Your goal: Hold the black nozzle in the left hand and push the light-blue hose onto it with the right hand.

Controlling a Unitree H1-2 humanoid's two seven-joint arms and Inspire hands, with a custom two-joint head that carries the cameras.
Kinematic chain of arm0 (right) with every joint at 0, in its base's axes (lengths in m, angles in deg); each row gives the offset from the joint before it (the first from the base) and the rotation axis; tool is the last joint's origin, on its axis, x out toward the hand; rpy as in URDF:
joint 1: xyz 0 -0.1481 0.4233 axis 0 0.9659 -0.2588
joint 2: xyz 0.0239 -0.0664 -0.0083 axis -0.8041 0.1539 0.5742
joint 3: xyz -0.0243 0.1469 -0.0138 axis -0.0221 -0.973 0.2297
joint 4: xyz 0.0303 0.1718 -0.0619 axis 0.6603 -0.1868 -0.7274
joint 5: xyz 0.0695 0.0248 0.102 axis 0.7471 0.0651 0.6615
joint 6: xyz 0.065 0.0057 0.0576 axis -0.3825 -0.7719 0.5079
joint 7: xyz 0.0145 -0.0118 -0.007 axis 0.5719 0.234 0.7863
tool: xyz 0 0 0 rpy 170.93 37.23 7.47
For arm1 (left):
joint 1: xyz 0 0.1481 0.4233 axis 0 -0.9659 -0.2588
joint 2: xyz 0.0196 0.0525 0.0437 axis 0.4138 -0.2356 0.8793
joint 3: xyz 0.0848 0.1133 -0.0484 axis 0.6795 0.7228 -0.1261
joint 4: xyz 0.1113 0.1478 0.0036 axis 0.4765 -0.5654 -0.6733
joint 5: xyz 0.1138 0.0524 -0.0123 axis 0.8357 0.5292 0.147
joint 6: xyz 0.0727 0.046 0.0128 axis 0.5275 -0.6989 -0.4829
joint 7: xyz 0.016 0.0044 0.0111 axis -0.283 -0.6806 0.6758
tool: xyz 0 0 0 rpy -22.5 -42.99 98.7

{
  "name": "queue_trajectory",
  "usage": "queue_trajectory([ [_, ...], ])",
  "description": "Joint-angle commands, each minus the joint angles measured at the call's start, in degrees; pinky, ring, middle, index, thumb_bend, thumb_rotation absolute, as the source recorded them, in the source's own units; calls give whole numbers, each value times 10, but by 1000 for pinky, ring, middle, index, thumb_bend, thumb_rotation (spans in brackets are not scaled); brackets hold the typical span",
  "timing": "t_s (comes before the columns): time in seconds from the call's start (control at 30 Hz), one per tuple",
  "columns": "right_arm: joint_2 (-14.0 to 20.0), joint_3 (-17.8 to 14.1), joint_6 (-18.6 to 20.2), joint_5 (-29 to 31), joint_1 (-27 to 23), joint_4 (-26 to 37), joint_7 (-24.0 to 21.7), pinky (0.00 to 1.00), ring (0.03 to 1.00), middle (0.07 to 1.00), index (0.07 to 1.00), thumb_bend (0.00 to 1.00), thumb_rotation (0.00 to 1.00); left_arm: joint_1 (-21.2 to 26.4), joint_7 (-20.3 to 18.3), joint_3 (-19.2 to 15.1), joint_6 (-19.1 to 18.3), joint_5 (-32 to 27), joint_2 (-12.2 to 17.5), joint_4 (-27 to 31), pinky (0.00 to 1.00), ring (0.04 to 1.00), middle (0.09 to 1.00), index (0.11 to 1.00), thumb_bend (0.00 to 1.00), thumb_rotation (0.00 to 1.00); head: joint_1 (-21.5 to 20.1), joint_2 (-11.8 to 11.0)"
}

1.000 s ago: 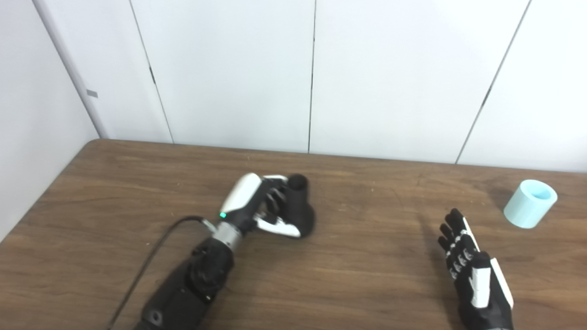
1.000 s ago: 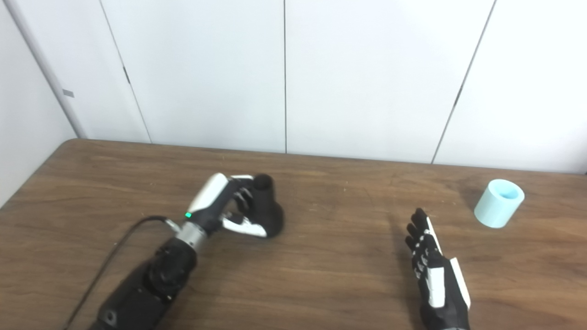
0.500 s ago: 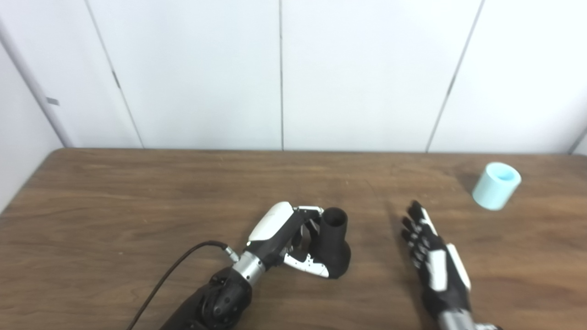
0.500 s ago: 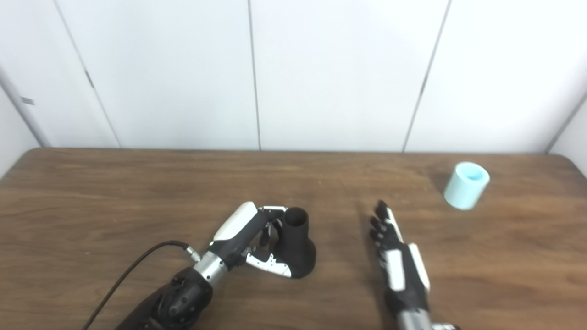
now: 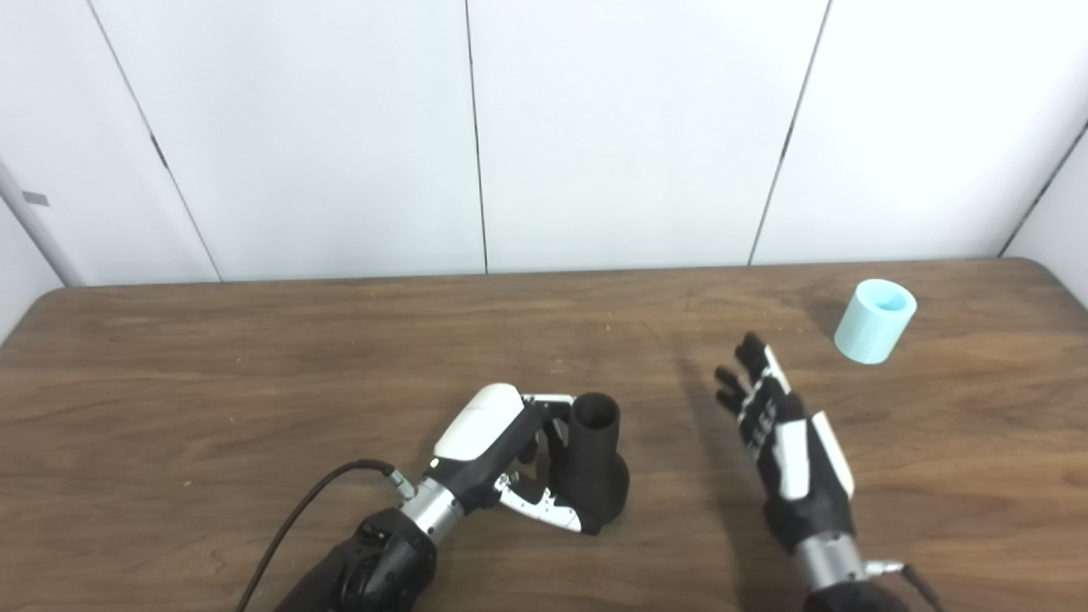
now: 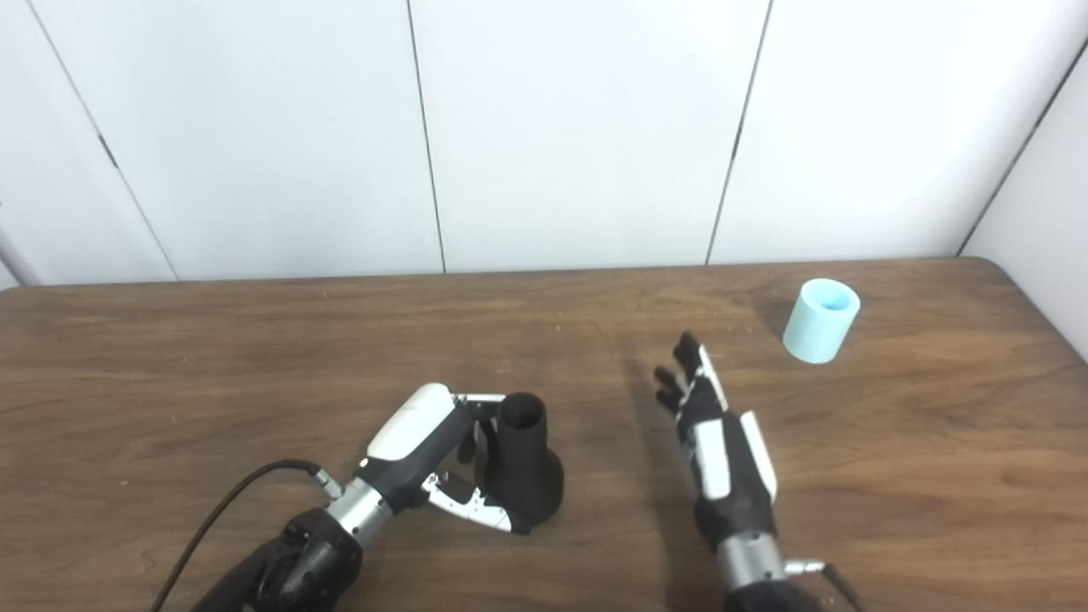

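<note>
Between the earlier pictures and now the whole view has swung, so most of the apparent shift is the head turning; against the table, though, the left hand has clearly moved, while the right hand [image 5: 786, 442] has stayed nearly where it was. The left hand [image 5: 510, 459] keeps its hold on the nozzle [image 5: 595, 467] with much the same grip.

That left hand is wrapped around the nozzle: fingers curl round the neck on the far side and the thumb lies along the flared base. The nozzle stands upright on the table [image 5: 212, 382], open mouth up, just to the right of the palm. Whether it is lifted clear or resting on the wood I cannot tell; it looks to be resting.

The right hand holds nothing. Its fingers are straight and slightly spread, palm turned inward, hovering over the wood. The hose, a short light-blue tube, sits ahead of those fingertips and off to their right, near the table's far right corner, apart from the hand and well apart from the nozzle.

So, as I judge it, the first half is done: the nozzle is secured. Everything on the hose side is left. The right hand has yet to reach the hose, close on it, carry it back leftward to the nozzle, line up the two openings and push it on.
</note>
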Motion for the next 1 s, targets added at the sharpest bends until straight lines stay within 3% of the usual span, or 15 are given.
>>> queue_trajectory([
  [0.0, 24, -14, -35, -11, -36, 17, 2, 887, 903, 933, 929, 691, 1000, -46, -55, 18, -41, 50, 35, -62, 360, 366, 422, 483, 516, 79, 1, 0],
  [0.07, 49, -27, -69, -28, -56, 1, 8, 868, 890, 916, 922, 709, 1000, -44, -53, 14, -44, 51, 34, -63, 362, 368, 425, 483, 516, 79, 4, 0],
  [0.17, 79, -41, -89, -63, -87, -4, 21, 809, 856, 888, 905, 708, 1000, -43, -51, 10, -48, 51, 33, -63, 366, 369, 424, 483, 515, 78, 5, -1],
  [0.3, 114, -52, -98, -103, -127, -18, 35, 718, 774, 803, 844, 755, 1000, -41, -49, 3, -49, 49, 31, -65, 377, 374, 425, 483, 515, 77, 7, -2],
  [0.47, 191, -46, -87, -193, -180, -31, 27, 661, 719, 734, 775, 885, 1000, -37, -45, -6, -54, 49, 28, -71, 389, 377, 428, 482, 516, 78, 13, -1],
  [0.6, 232, -38, -44, -254, -217, -42, 16, 683, 736, 748, 788, 887, 1000, -39, -44, -8, -58, 52, 25, -70, 394, 390, 439, 483, 516, 79, 14, 0],
  [0.7, 259, -20, 19, -321, -250, -40, -6, 704, 764, 772, 795, 895, 1000, -41, -43, -11, -57, 51, 23, -69, 385, 382, 432, 485, 516, 80, 10, 0],
  [0.73, 278, -13, 37, -347, -266, -46, -19, 752, 790, 790, 792, 890, 987, -42, -44, -12, -56, 50, 22, -68, 384, 381, 431, 485, 516, 80, 10, 0],
  [0.8, 312, 2, 55, -387, -290, -63, -41, 829, 827, 815, 787, 875, 851, -41, -43, -11, -51, 50, 22, -72, 386, 381, 433, 486, 516, 80, 11, -1],
  [0.87, 335, 16, 72, -421, -308, -80, -59, 824, 829, 816, 782, 907, 734, -39, -41, -11, -46, 50, 22, -77, 387, 382, 433, 487, 516, 80, 12, -1],
  [0.97, 360, 38, 106, -463, -334, -106, -92, 832, 820, 807, 779, 934, 714, -39, -40, -11, -44, 53, 22, -80, 387, 384, 438, 487, 516, 80, 11, 0],
])
